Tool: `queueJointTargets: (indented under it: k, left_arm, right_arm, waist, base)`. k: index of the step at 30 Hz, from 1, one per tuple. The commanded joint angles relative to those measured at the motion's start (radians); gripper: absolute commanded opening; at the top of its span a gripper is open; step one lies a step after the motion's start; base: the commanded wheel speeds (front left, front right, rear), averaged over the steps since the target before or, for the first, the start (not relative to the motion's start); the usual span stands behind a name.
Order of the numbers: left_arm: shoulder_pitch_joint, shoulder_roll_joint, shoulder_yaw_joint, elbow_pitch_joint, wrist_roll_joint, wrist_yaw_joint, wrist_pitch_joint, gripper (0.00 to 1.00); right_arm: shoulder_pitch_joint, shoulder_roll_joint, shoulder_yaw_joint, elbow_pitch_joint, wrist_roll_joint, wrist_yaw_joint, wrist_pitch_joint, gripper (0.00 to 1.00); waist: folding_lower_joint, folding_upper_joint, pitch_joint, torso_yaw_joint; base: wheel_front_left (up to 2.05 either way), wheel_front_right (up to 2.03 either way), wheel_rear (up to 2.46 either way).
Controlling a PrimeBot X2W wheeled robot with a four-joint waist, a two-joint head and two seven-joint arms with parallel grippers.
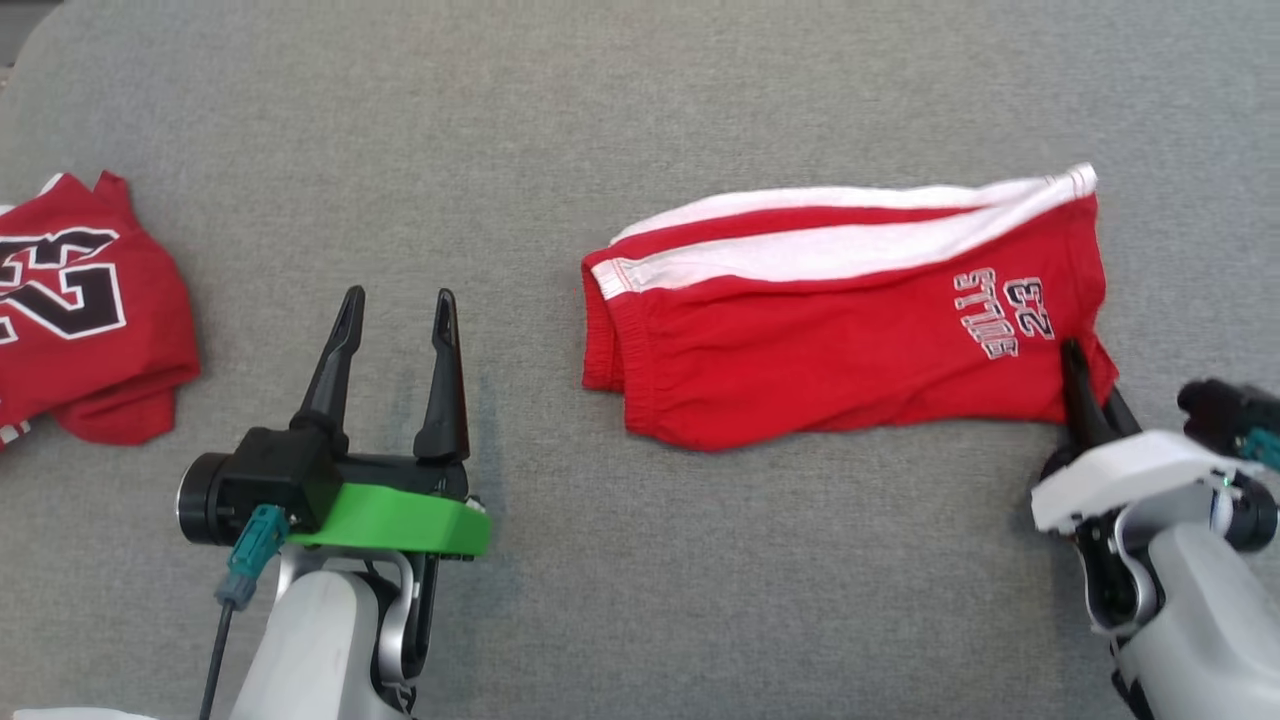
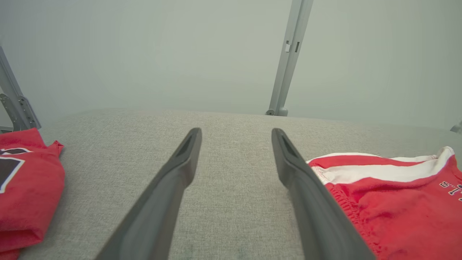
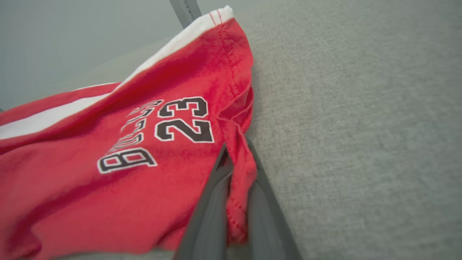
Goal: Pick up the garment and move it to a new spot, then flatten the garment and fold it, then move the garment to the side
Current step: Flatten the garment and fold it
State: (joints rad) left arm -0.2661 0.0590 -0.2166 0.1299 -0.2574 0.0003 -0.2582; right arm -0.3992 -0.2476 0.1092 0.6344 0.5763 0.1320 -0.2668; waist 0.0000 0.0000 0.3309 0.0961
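The right tool [image 3: 236, 155] clamps a thin hem fold of the shorts [image 3: 108, 144], which may slip on lifting; the left tool [image 1: 398, 296] stands open.

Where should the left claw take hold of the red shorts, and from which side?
Probably the waistband's near corner of the red shorts, coming from the left: that elastic edge faces the open left claw, while the right claw pinches the opposite hem corner.
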Motion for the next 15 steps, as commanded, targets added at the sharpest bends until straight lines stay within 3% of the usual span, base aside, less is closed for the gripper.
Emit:
queueJointTargets:
  k: [1,9,15]
  left_arm:
    - [0.019,0.008,0.002,0.001,0.004,-0.001,-0.007,1.00]
    - [0.033,0.014,-0.011,0.002,0.001,-0.001,0.000,1.00]
    - [0.032,0.014,-0.023,0.007,-0.003,-0.003,0.005,1.00]
  right_arm:
    - [0.050,0.011,-0.021,-0.014,-0.013,-0.002,0.002,0.00]
    - [0.131,0.062,-0.092,-0.103,-0.058,-0.002,0.001,0.00]
    - [0.079,0.069,-0.060,-0.161,-0.104,-0.002,0.006,0.00]
  waist:
    - [0.0000,0.0000,-0.026,-0.027]
    - [0.0000,0.0000,-0.044,-0.057]
    - [0.0000,0.0000,-0.060,-0.056]
  base:
    - [0.00,0.00,0.00]
    - [0.00,0.00,0.00]
    - [0.00,0.00,0.00]
